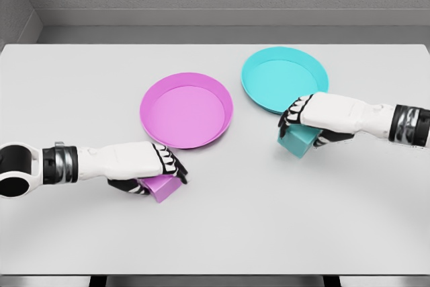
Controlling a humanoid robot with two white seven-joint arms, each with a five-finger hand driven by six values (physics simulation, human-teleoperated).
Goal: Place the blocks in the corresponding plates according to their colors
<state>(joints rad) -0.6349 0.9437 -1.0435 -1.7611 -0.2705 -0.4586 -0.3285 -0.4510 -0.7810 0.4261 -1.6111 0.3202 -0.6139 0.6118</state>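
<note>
A white table (pixel 215 233) fills most of the frame. At centre, slightly above the middle, sits a pink plate (pixel 186 110), and to its upper right a teal plate (pixel 285 78); their rims lie near each other but apart.

The left hand (pixel 151 166) comes in from the lower left edge and has its fingers curled over a pink block (pixel 163 187), clamped on it. The block sits just below the pink plate's lower rim, outside the plate; whether it rests on the table or is lifted cannot be told.

The right hand (pixel 309 120) comes in from the right edge, its fingers closed around a teal block (pixel 296 142). That block is just below the teal plate's lower edge, right of the pink plate, not inside either plate
</note>
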